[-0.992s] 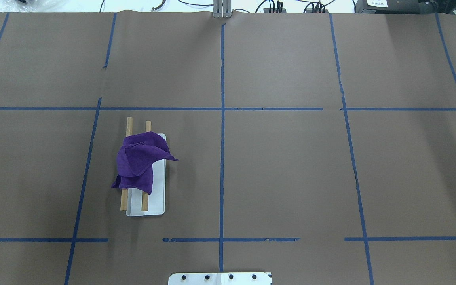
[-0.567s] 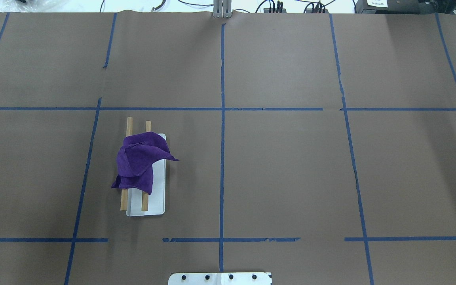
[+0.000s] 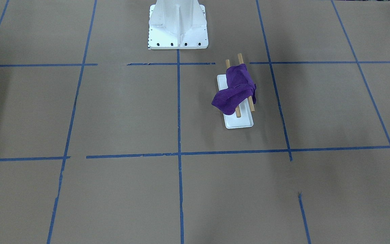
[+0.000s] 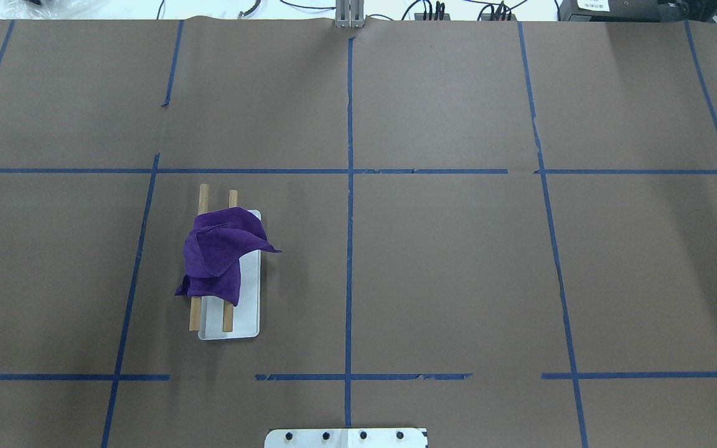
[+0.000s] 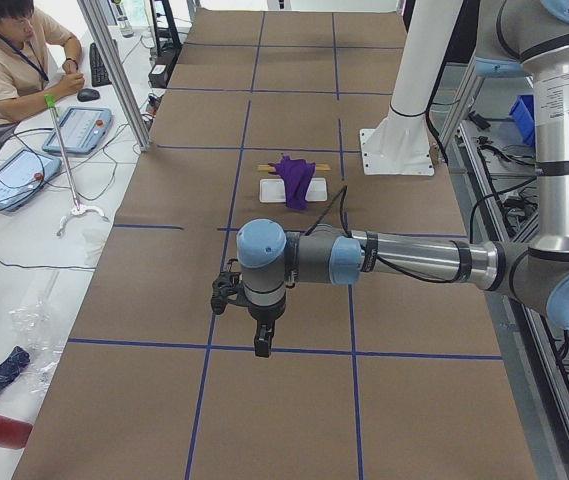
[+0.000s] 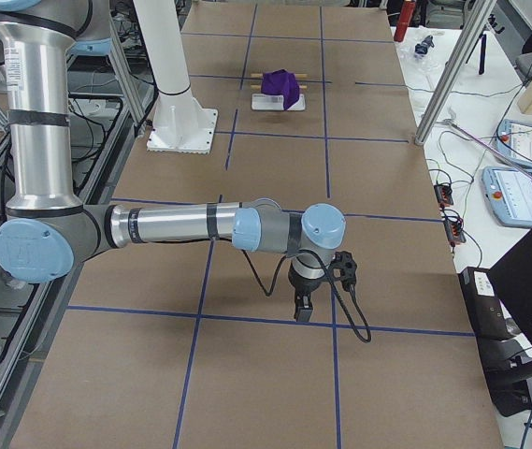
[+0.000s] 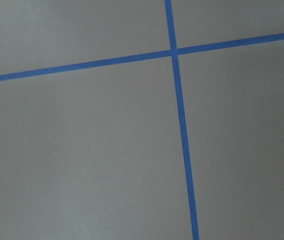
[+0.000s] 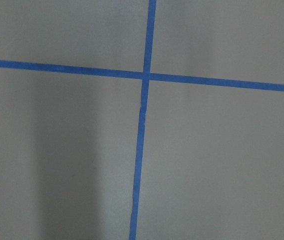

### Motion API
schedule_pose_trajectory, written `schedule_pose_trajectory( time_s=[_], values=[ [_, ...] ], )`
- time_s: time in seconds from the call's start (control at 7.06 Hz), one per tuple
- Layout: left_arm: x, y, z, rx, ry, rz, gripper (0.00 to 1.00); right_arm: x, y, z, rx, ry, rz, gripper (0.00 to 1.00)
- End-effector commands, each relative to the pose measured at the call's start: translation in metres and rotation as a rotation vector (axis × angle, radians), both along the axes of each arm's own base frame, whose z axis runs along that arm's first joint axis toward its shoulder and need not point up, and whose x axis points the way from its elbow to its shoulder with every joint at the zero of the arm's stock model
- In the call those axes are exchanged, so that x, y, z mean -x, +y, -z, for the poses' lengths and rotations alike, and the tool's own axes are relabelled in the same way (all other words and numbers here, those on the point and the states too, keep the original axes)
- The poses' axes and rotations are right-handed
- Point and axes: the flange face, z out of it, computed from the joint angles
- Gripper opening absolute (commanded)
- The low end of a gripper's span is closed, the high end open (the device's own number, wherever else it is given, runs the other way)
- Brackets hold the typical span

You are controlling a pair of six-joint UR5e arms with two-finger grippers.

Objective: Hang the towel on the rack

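A purple towel lies bunched over the two wooden dowels of the rack, one corner hanging off to the right. Both also show in the front view: the towel and the rack. In the exterior left view my left gripper points down at the table, far from the towel. In the exterior right view my right gripper points down, far from the towel. I cannot tell whether either gripper is open or shut. Both wrist views show only brown paper and blue tape.
The large white bolted pedestal stands at the robot side of the table, near the rack. An operator sits beside the table with tablets and cables. Metal frame posts stand at the table's far edge.
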Motion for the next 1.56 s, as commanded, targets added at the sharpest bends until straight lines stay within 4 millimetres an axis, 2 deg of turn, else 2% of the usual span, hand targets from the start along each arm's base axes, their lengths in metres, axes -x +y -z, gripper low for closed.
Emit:
schedule_pose_trajectory(
  time_s=[0.0, 0.14, 0.57, 0.71, 0.85, 1.28, 1.42],
  values=[
    [0.001, -0.012, 0.002, 0.003, -0.008, 0.010, 1.00, 0.000, 0.001, -0.001, 0.001, -0.001, 0.000, 1.00],
    [0.001, -0.009, -0.013, 0.023, -0.012, 0.006, 1.00, 0.000, 0.000, 0.000, 0.000, -0.001, 0.000, 1.00],
    [0.001, -0.011, -0.010, -0.007, -0.001, -0.001, 1.00, 0.000, -0.001, 0.001, -0.001, -0.001, -0.001, 1.00],
    [0.001, -0.008, -0.017, -0.028, 0.001, -0.001, 1.00, 0.000, -0.001, 0.002, -0.002, -0.001, -0.001, 1.00],
    [0.001, -0.009, -0.016, -0.057, 0.001, 0.001, 1.00, 0.000, -0.002, 0.002, -0.004, -0.002, -0.001, 1.00],
    [0.001, -0.019, 0.008, -0.103, -0.001, 0.008, 1.00, 0.000, -0.002, 0.002, -0.004, -0.002, -0.001, 1.00],
    [0.001, -0.020, 0.008, -0.104, -0.001, 0.008, 1.00, 0.000, -0.002, 0.003, -0.005, -0.002, -0.001, 1.00]
  ],
)
